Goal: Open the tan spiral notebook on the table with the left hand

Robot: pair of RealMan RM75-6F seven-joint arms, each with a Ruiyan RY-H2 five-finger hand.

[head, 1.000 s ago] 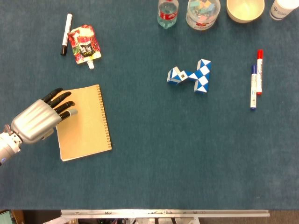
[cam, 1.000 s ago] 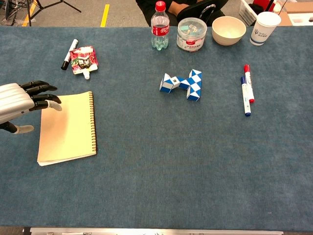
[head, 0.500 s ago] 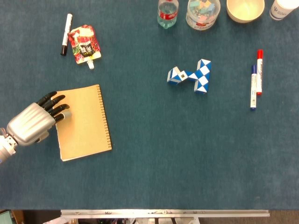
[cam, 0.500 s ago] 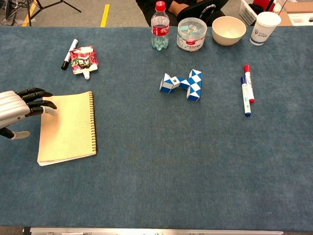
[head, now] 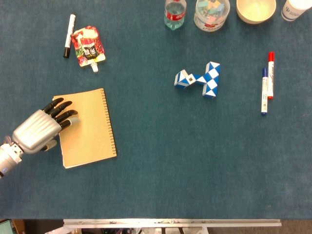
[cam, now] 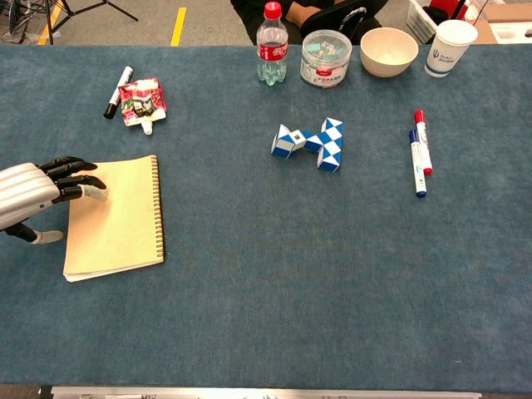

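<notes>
Notebook (head: pixel 87 127) first: tan, closed, flat on the blue surface (head: pixel 195 161) at the robot's left, its spiral binding along the edge away from the left hand (head: pixel 41 127). That hand holds nothing — its fingers are spread a little, and in both views their dark tips lie over the cover's open left edge near the upper corner, while the thumb sits off the notebook on the surface. Whether the tips press the cover or hover just above it cannot be told.

Over the last second the hand drew back off the cover toward the left edge, then came forward and slightly down again, so the fingertips are once more over the edge. The notebook itself has not shifted and the cover has not lifted. My reading is that the hand is feeling for the free edge and the opening has not really begun.

Further out, a red snack pouch (head: pixel 87 46) and a black-and-white marker (head: pixel 69 35) lie beyond the notebook; the pouch's print is too small to read. A blue-and-white twist puzzle (head: pixel 200 79) sits mid-surface, with a red marker (head: pixel 270 75) and a blue marker (head: pixel 264 90) side by side well to the right. Along the far edge stand a red-labelled bottle (cam: pixel 271 46), a clear tub (cam: pixel 326 56), a bowl (cam: pixel 388 50) and a paper cup (cam: pixel 450 46) with a dark logo — none of that lettering is legible. The right hand is out of sight.
</notes>
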